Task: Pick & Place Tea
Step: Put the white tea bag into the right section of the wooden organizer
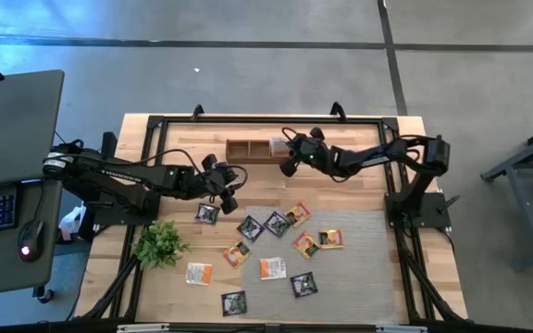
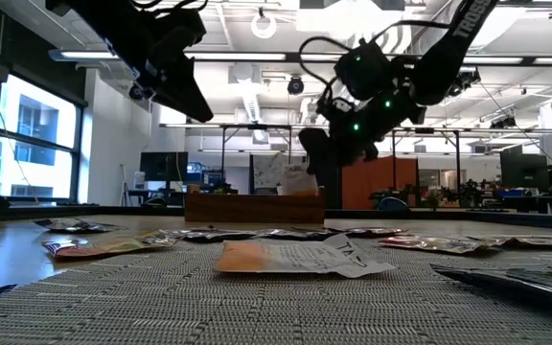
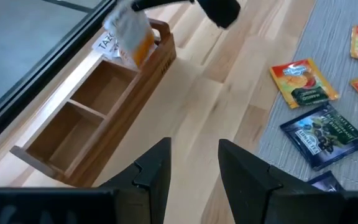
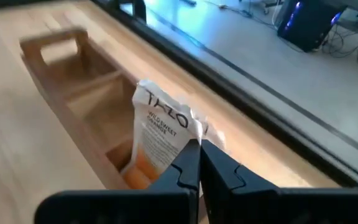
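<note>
Currently, status as I read it from the remote station:

Right gripper (image 4: pixel 199 163): fingers closed tight, at the wooden box (image 1: pixel 255 149); a white-orange sachet (image 4: pixel 161 138) stands in the end compartment just in front of the fingertips. I cannot tell whether the fingers pinch its edge or only touch it.

Left gripper (image 3: pixel 192 177): fingers parted narrowly, nothing between them, hovering over bare wood between box and mat (image 1: pixel 359 268).

Remaining tea (image 1: pixel 277 223): about a dozen sachets lie flat on mat and tabletop, near the plant (image 1: pixel 160 242).

Risk 1: if the sachet sticks to the fingers, I judge a retreat would drag it out.

Risk 2: the sachet stands tilted; it may block the next one.

Risk 3: flat sachets give the fingers little edge; slips are likely.
</note>
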